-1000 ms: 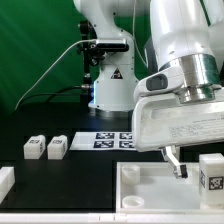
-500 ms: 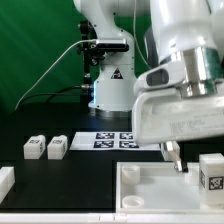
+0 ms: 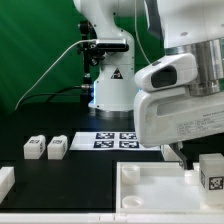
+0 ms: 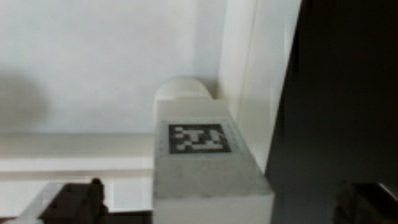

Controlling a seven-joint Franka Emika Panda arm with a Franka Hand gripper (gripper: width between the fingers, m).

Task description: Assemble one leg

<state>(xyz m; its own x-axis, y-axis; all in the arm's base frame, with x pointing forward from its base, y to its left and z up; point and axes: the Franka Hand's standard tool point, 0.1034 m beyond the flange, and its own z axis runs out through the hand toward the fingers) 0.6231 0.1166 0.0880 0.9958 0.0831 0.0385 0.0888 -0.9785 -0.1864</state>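
Note:
A leg (image 3: 211,172), a small white block with a black-and-white marker, stands at the exterior view's right, on the edge of the large white tray-like piece (image 3: 150,190). My gripper (image 3: 189,158) hangs just above and beside it. In the wrist view the leg (image 4: 205,150) lies between my two dark fingertips (image 4: 71,203), with a gap on each side. The gripper (image 4: 217,206) is open and touches nothing. Two more legs (image 3: 35,147) (image 3: 57,147) lie side by side at the exterior view's left.
The marker board (image 3: 115,140) lies on the black table behind the tray-like piece. Another white part (image 3: 5,181) sits at the left edge. The arm's base (image 3: 108,85) and a green backdrop stand behind.
My gripper has moved toward the exterior view's right and now sits over the right-hand leg. The legs and the tray-like piece have not moved.

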